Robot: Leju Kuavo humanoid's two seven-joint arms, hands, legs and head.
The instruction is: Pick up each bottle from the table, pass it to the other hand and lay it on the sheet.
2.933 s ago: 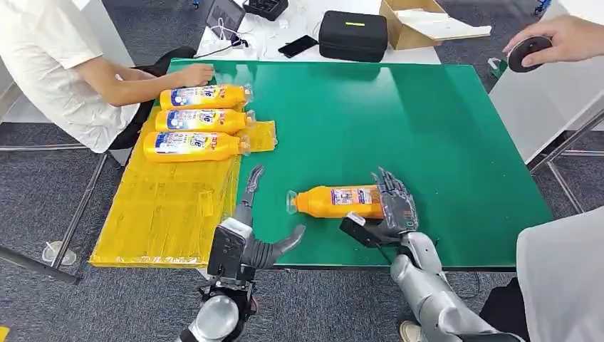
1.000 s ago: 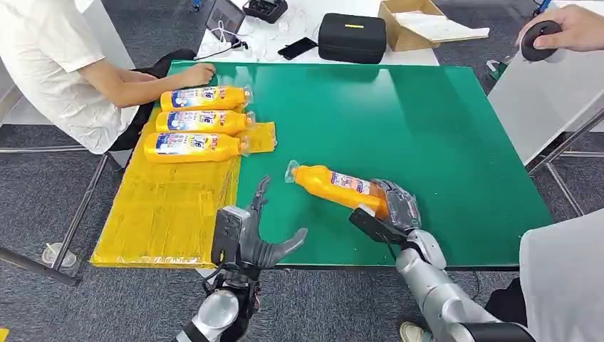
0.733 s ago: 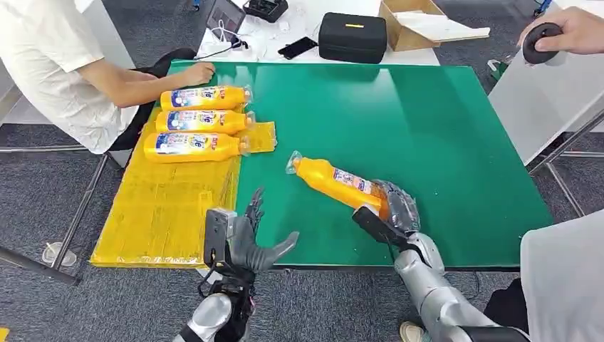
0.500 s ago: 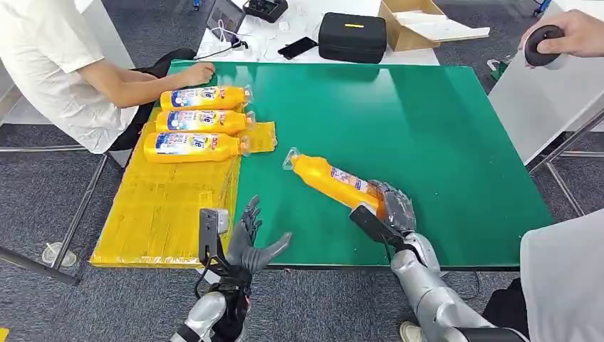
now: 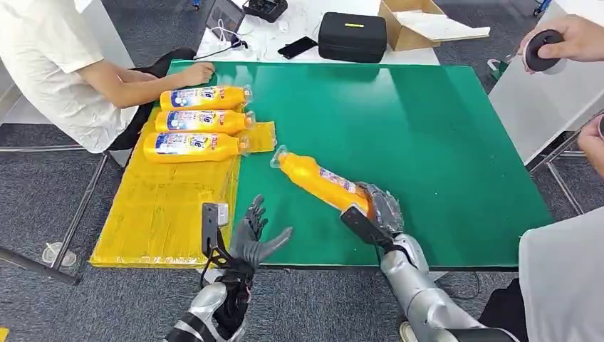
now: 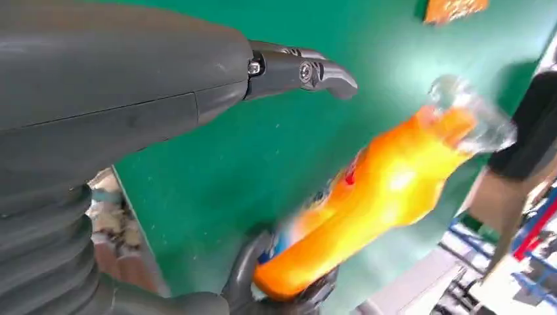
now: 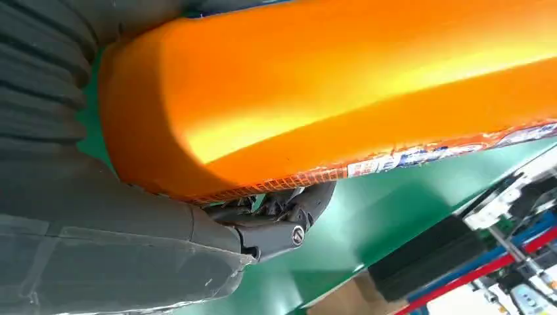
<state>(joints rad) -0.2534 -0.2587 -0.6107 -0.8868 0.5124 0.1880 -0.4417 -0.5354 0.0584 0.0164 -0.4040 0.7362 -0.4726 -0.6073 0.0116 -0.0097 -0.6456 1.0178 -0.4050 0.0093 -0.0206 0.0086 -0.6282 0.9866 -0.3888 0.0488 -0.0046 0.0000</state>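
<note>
Green tabletop (image 5: 427, 128), head view. Right robot hand (image 5: 376, 211): wrapped round the base of one orange bottle (image 5: 317, 182), which it holds tilted above the tabletop near the front edge, clear-capped neck pointing away toward the yellow sheet (image 5: 171, 206); the right wrist view shows the bottle's orange body (image 7: 341, 85) pressed into the palm, dark fingers (image 7: 282, 216) curled beneath it. Left robot hand (image 5: 249, 239): holds nothing, fingers spread wide, palm turned toward the held bottle, hovering at the tabletop's front edge just beside the sheet's right border; in the left wrist view its fingertip (image 6: 322, 73) stands apart from the blurred bottle (image 6: 374, 197). Three more orange bottles (image 5: 196, 121) lie side by side on the far end of the sheet, caps pointing right. A person's hand (image 5: 196, 73) rests on the tabletop just beyond them. Behind the tabletop: black case (image 5: 352, 33), cardboard box (image 5: 420, 21).
</note>
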